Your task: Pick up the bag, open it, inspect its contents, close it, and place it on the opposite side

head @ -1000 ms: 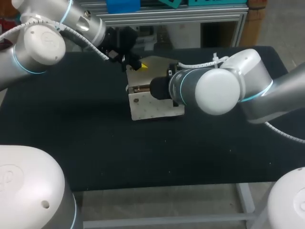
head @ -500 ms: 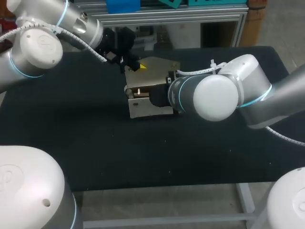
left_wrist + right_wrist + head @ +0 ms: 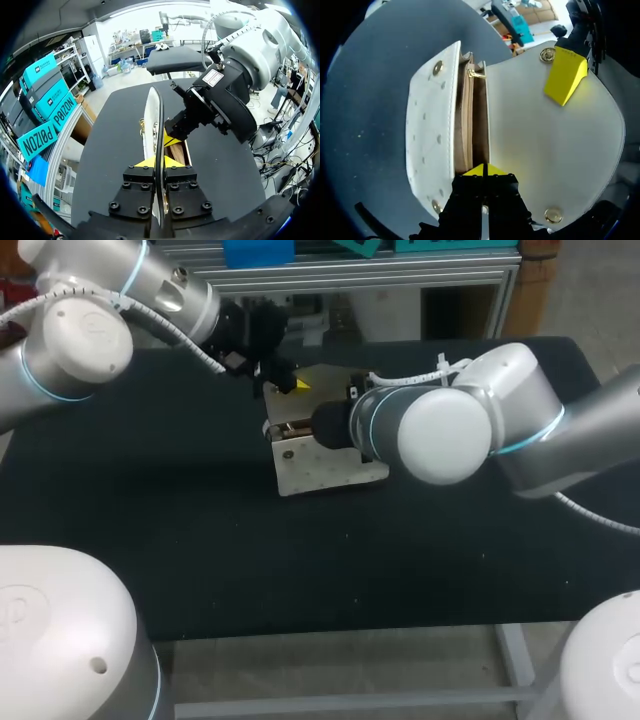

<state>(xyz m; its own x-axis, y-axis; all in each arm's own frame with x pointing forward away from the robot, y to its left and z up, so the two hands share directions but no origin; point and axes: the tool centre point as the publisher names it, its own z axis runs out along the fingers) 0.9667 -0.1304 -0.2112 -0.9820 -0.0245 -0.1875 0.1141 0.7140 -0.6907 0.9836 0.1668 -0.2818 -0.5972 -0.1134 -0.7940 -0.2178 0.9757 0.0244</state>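
A white bag (image 3: 325, 468) with gold snaps is held over the middle of the black table, its flap (image 3: 545, 130) raised. My left gripper (image 3: 159, 161) is shut on the flap's edge, which runs edge-on between its yellow tips. The same gripper (image 3: 288, 381) shows at the bag's far side in the head view. My right gripper (image 3: 482, 171) is shut on the bag's rim at one end of the mouth. The tan inside (image 3: 470, 130) lies open ahead of it, with a gold zip pull (image 3: 476, 75) at the far end. What lies inside is not visible.
The black table (image 3: 200, 540) spreads wide in front of and to both sides of the bag. My right arm's thick wrist (image 3: 440, 430) hangs just right of the bag and hides its right end in the head view.
Half a second ago the bag's front face was tipped and looked narrower. It now faces up broadly again, as it did one second ago. Both grips have held.
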